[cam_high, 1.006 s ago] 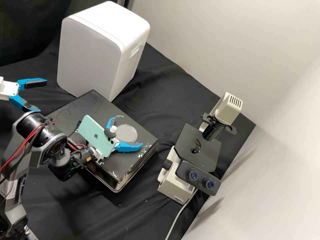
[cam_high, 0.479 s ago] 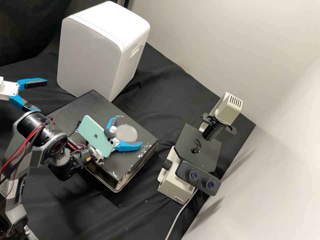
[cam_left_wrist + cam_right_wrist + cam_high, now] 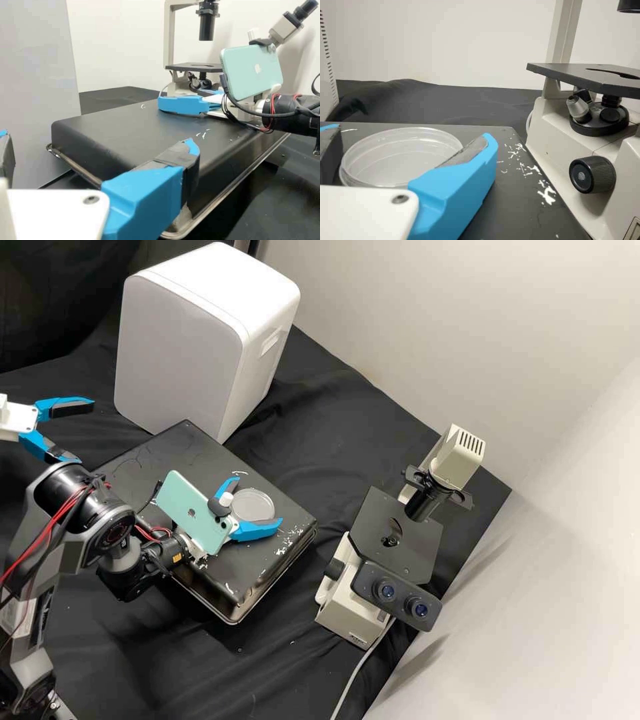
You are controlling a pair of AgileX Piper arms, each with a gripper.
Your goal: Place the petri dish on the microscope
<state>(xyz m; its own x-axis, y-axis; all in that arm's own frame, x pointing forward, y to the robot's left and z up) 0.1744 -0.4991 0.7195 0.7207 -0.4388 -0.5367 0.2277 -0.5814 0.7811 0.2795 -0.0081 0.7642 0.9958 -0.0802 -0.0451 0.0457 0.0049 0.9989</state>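
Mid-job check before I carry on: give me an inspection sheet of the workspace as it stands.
Surface: black cloth over the bench, creased.
Job's things: petri dish flat on the upturned black tray; microscope beside it, stage bare.
Clutter: white box behind the tray; white flecks on the tray's corner by the microscope; mint phone on the right wrist.
Grippers: right gripper open, fingers either side of the dish, contact unclear; left gripper open, beside the tray, holding nothing.
Cables: red wires along the right arm; grey cord from the microscope.
Surroundings: white walls; black curtain at the back left.
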